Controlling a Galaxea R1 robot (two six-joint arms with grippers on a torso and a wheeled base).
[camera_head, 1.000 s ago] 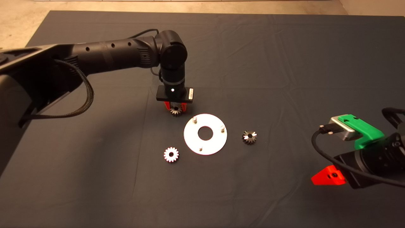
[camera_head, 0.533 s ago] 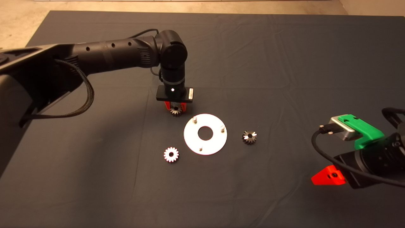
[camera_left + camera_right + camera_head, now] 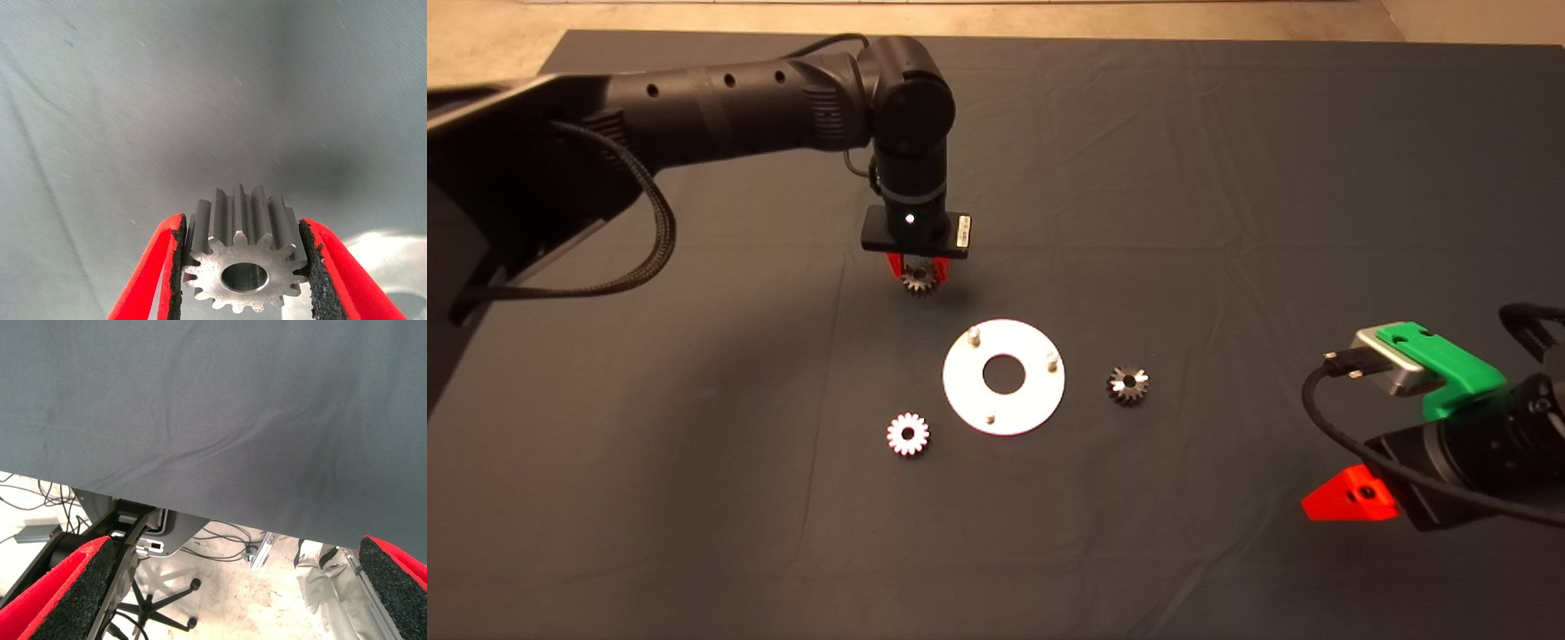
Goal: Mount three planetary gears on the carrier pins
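Left gripper [image 3: 917, 270] pinches 1 planetary gear [image 3: 918, 283] above the mat [image 3: 1227, 178], just beyond the white disc [image 3: 1004, 377]. 2 gears [image 3: 908, 435] are seen beside it. Right gripper [image 3: 220, 600] is parked, spread.

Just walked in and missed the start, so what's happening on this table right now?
The left gripper is shut on one gear and holds it above the mat, just behind the white disc. All three pins on the disc are bare, including the nearest pin. Two more gears lie on the mat: one at the disc's front left, another to its right. The right gripper waits open at the lower right edge.
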